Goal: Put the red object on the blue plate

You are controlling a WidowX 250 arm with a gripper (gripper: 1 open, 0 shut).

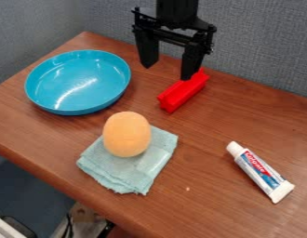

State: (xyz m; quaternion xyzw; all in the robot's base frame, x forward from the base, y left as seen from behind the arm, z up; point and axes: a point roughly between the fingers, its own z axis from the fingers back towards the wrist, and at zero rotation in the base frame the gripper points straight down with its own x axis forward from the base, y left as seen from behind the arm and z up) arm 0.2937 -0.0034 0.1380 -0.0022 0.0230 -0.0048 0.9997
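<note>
We see round turquoise-blue plastic plate (78, 82) at left, empty. Orange ball (127, 133) on light teal cloth (128, 158). Black gripper (168, 63) hangs open above small red rectangular plastic block (183, 91) on wooden table (231, 116). White toothpaste tube (260, 171) far right.

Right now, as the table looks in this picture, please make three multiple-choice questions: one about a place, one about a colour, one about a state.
1. Where does the orange ball rest?
A. on the light teal cloth
B. in the blue plate
C. on the toothpaste tube

2. What colour is the block next to the gripper?
A. green
B. red
C. white

3. How are the gripper's jaws?
A. shut on the block
B. shut on nothing
C. open

Answers:
1 A, the ball sits on the cloth.
2 B, the red object is bright red.
3 C, the fingers stand apart and hold nothing.
</note>
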